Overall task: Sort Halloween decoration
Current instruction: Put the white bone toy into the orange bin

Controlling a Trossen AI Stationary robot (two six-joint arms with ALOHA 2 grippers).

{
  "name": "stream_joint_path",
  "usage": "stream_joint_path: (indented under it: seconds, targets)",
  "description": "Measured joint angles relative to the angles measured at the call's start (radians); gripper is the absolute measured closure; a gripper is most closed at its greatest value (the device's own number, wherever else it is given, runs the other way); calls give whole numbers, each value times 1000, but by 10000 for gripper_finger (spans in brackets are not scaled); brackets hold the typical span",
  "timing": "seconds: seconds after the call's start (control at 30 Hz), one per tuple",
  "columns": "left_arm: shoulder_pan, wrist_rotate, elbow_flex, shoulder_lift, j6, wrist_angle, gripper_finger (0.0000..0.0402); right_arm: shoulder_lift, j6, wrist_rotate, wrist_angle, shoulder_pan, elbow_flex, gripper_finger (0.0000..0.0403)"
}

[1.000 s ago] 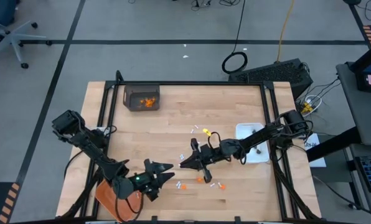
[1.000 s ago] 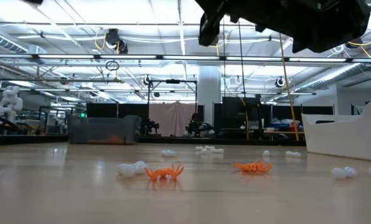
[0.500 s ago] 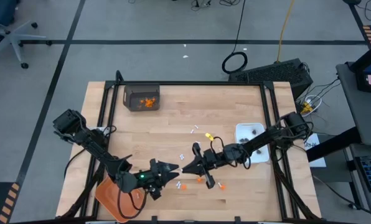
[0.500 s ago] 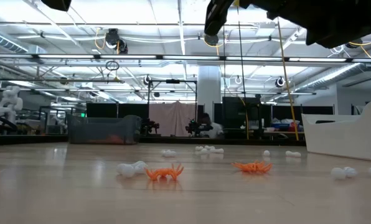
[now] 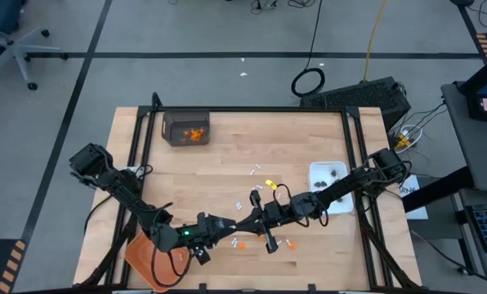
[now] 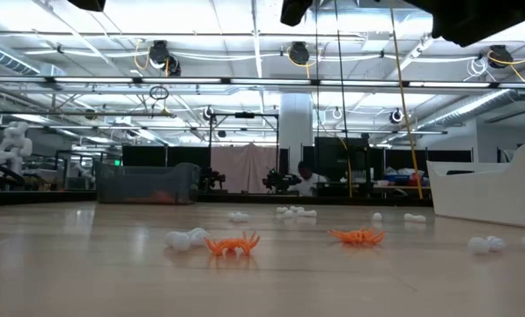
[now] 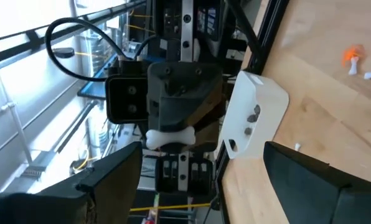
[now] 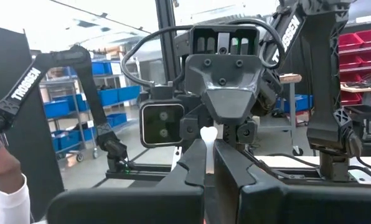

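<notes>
Right gripper point(image 8: 205, 163) is clamped on a small white bone point(image 8: 208, 134), held up facing the left gripper point(image 7: 201, 165), whose fingers are being held wide apart. Both are meeting nose to nose above the wooden table point(image 5: 227, 151), near its front edge. Orange bits point(image 6: 232, 244) and white sticks point(image 6: 185, 238) are lying scattered below; white rectangular dish point(image 5: 325, 175) is sitting at the table's right.
</notes>
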Motion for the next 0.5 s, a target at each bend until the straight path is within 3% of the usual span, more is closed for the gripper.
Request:
stream_joint_path:
  seconds: [0.5]
  targets:
    - [0,49,0,0,57,59,79,0,11,0,-4,0,5,403]
